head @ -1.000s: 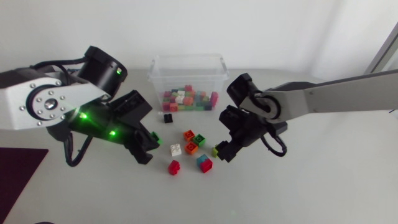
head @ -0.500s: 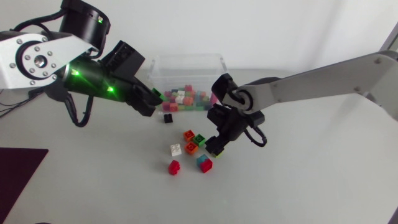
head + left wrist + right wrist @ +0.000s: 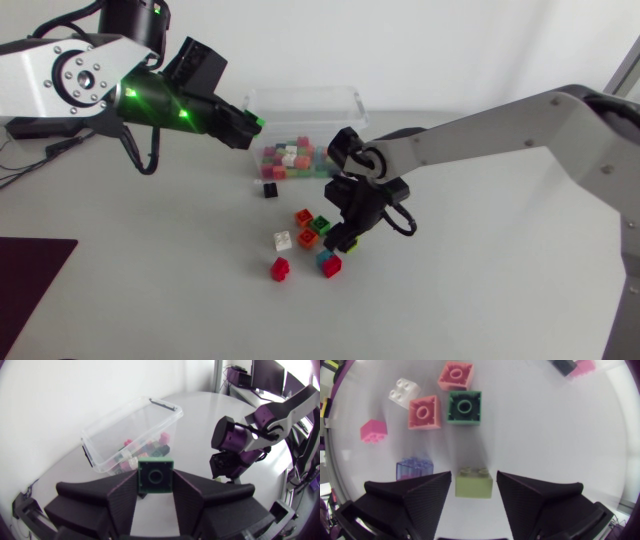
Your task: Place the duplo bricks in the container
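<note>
Head view shows the right gripper [image 3: 345,239] fingertips at the lime brick. Right wrist view: lime brick [image 3: 474,483] lies on the table [image 3: 545,430] between spread fingers with a thin gap on each side, long axis finger to finger, 2 studs facing ahead. Loose bricks [image 3: 424,411] lie just ahead. Left gripper [image 3: 156,491] clamps a green brick [image 3: 156,476], round socket toward the camera, near the container [image 3: 131,430] corner.

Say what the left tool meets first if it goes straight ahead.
Probably the near wall of the clear container; the left tool, shut on a green brick, points at it, depth unclear.
</note>
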Available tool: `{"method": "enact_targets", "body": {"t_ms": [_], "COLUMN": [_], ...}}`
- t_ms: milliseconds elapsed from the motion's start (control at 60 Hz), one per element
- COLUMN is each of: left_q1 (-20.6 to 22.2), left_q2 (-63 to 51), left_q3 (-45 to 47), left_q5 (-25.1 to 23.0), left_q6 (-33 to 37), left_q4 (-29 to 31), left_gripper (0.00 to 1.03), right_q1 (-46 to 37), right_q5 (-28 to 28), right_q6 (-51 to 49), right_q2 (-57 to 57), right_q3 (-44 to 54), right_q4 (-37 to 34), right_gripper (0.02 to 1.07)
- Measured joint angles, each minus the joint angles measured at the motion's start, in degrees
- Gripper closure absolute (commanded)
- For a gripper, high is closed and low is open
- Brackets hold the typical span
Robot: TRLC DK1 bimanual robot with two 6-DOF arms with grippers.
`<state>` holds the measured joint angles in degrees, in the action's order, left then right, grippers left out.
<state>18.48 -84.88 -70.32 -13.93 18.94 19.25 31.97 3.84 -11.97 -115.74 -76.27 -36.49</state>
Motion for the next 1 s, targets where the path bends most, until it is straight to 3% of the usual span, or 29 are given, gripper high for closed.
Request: {"method": "enact_targets", "body": {"t_ms": [117, 233, 1000], "left_q1": [-0.1, -0.1, -2.3], "left_q2": [-1.4, -3.3, -23.6], "left_q3": [-1.2, -2.5, -20.9], "left_q5": [-0.2, -0.3, -0.3], "left_q6": [-1.2, -2.0, -9.0], "left_q4": [-1.8, -3.5, -8.9], "left_gripper": [0.70, 0.69, 0.66], "right_q1": [0.0, -0.2, -3.6], "right_q5": [-0.1, -0.6, 0.5], "right_q6": [0.0, 0.0, 0.0], "right_q2": [-0.6, -0.6, 15.4], "right_q3": [-0.1, -0.1, -0.7], "right_q4": [-0.9, -1.1, -5.6], "right_gripper": [0.74, 0.76, 0.77]}}
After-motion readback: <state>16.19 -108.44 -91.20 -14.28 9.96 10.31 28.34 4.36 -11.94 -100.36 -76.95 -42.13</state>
